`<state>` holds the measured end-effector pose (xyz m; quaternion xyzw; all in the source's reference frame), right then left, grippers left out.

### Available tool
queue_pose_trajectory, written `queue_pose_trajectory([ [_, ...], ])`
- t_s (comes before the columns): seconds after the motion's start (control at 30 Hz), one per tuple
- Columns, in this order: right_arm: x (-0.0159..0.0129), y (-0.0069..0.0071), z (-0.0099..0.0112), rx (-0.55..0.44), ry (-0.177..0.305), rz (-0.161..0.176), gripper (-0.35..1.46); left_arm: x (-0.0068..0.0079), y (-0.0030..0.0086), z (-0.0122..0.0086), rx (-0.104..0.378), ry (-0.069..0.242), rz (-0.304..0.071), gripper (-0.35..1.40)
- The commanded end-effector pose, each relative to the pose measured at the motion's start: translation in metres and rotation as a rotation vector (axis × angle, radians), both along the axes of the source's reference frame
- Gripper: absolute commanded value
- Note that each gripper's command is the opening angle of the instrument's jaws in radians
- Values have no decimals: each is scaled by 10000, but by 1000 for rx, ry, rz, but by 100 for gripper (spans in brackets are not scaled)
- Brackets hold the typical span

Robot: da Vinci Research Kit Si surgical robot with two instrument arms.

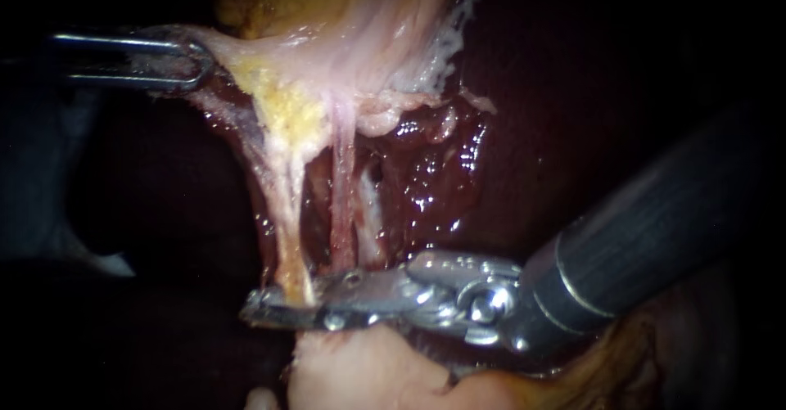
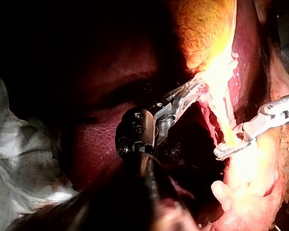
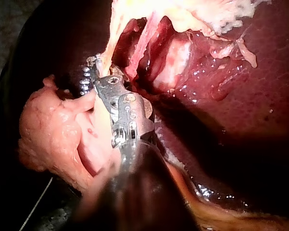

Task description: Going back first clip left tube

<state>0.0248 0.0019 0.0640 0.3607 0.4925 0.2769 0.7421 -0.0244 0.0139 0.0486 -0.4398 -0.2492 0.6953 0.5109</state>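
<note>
with the left instrument clamped on pale tissue at upper left, the left tube at lower centre is straddled by the parted jaws of the right instrument, a clean rightward withdrawal being judged next.

Surg. lab bench, exposed liver, pale sheeting beside it

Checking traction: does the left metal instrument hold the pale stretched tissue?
Yes, the left metal instrument grips the edge of that pale stretched tissue.
</note>
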Motion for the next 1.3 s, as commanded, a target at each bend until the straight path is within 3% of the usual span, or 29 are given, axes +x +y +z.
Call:
queue_pose_trajectory([
  [0.03, 0, 0, 1, 0, 0, 0, -35, 0, 0, 0, 0, 0, 0, -35],
  [0.13, -1, 0, 1, 7, 0, 0, -35, 0, 0, 0, 0, 0, 0, -35],
  [0.23, 0, -1, 2, -11, 21, -31, -35, 0, 0, 0, 0, 0, 0, -35],
  [0.37, 5, -1, 5, -43, 74, -14, 32, 0, 0, 0, 0, 0, 1, -35],
  [0.43, 5, 0, 7, -48, 94, -6, 40, 1, 0, 0, 0, -1, 1, -35],
  [0.57, 2, 3, 11, -85, 111, -20, 43, 1, 0, 0, 0, -1, 1, -35],
  [0.97, -44, 19, 21, -280, 90, 18, 49, 3, 0, 0, 0, -1, 2, -35],
  [1.13, -77, 29, 11, -362, 87, 19, 50, 3, 0, 0, 0, -1, 2, -35],
  [1.3, -119, 47, -8, -444, 103, -3, 50, 4, -1, -1, 0, -2, 2, -35],
])
